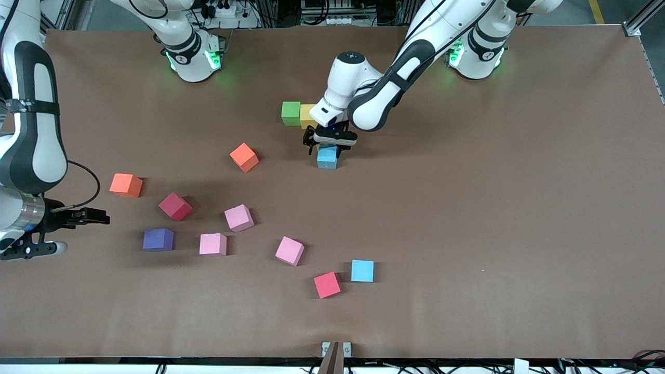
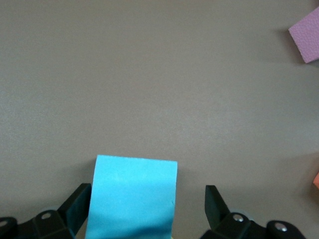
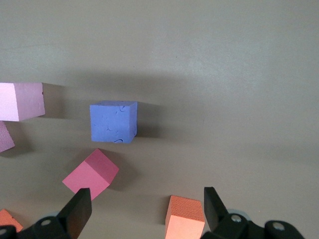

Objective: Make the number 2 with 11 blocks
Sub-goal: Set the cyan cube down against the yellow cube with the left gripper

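- Left gripper (image 1: 329,146) is down low at a light blue block (image 1: 327,157), jaws spread wide. One finger (image 2: 75,206) is touching or nearly touching the cube's side, the other stands clear, so it isn't pinching anything.
- My guess is that this block is being added to the number 2: a green block (image 1: 291,112) and a yellow block (image 1: 307,115) sit touching in a row just past the gripper toward the arm bases, like a top bar.
- Nothing else looks built yet; the arm may be hiding a cube there.
- Right gripper (image 1: 85,216) hovers by the table's edge at its own arm's end, jaws wide and empty, waiting. Purple block (image 3: 113,122) lies ahead of it, with an orange block (image 3: 185,218) right by one finger.
- Visible count: 1 green, 1 yellow, 2 light blue, 2 orange, 2 red, 3 pink, 1 purple. That's 12.
- The loose ones are scattered between the two grippers and toward the camera.
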{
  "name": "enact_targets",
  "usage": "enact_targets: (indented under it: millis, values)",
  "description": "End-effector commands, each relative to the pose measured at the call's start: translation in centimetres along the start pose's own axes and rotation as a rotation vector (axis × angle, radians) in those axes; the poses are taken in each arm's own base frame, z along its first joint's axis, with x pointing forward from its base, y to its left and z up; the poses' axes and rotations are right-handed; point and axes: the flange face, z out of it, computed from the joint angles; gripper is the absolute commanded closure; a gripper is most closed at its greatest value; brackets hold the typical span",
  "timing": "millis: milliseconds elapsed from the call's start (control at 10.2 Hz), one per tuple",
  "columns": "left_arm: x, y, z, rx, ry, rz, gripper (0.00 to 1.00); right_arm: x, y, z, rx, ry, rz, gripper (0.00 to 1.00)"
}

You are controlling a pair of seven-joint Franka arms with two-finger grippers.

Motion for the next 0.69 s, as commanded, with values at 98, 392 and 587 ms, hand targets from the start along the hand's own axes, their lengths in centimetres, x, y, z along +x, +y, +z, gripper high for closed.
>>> enact_targets:
  millis: [98,392,587]
  values:
    - [0.66,0.64,-0.33,-0.024,0.011,-0.046,0.0,0.01,0.19,-0.24,0.021,0.011,-0.01,0.0]
    - [0.65,0.63,-0.37,-0.024,0.011,-0.055,0.0,0.01,0.19,-0.24,0.021,0.011,-0.01,0.0]
    - [0.85,-0.01,-0.36,-0.016,0.016,-0.04,0.0,0.03,0.19,-0.32,0.021,0.012,-0.01,0.0]
